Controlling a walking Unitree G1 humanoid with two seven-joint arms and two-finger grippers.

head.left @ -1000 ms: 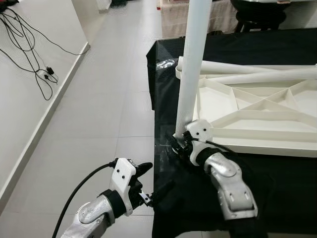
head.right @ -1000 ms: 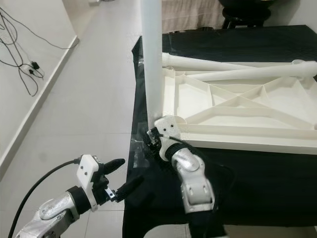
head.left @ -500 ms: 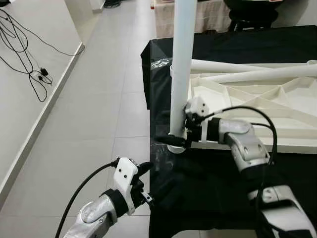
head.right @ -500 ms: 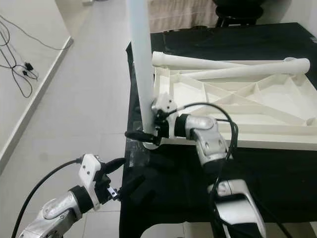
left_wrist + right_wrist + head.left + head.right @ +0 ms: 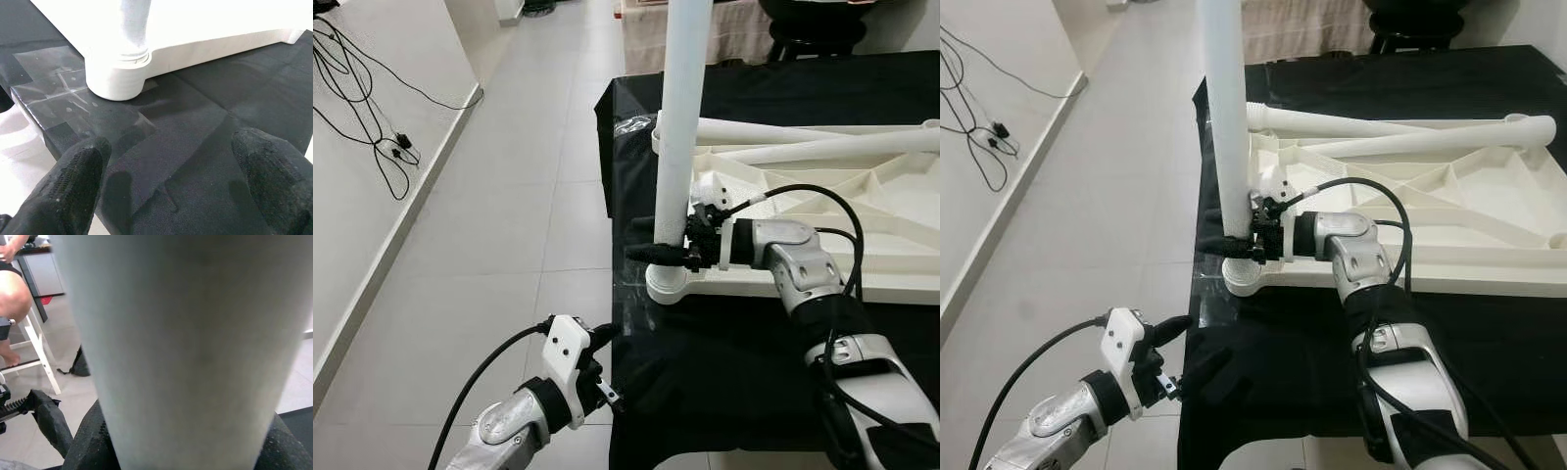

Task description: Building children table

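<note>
A white children's table top [image 5: 1498, 284] lies upside down on a black-covered table [image 5: 724, 372]. One white leg [image 5: 683, 117] stands upright in the round corner socket [image 5: 666, 284] at the near left. My right gripper [image 5: 651, 245] reaches in from the right and is shut on this leg just above the socket; its black fingers [image 5: 93, 440] press against the tube on both sides. My left gripper [image 5: 612, 367] hovers low at the table's front left corner, open and holding nothing. In the left wrist view it [image 5: 171, 191] faces the socket [image 5: 115, 81].
Two more white legs [image 5: 822, 142] lie across the far side of the table top. Clear tape [image 5: 49, 73] shines on the black cloth by the socket. Tiled floor [image 5: 509, 215] is open to the left, with cables [image 5: 372, 108] by the wall. A person [image 5: 14, 298] sits by a white stool [image 5: 39, 352].
My right arm swung round from the near side to the right, and its gripper rose from the socket's base to clamp the leg. The camera shifted a little. My left gripper barely moved.
</note>
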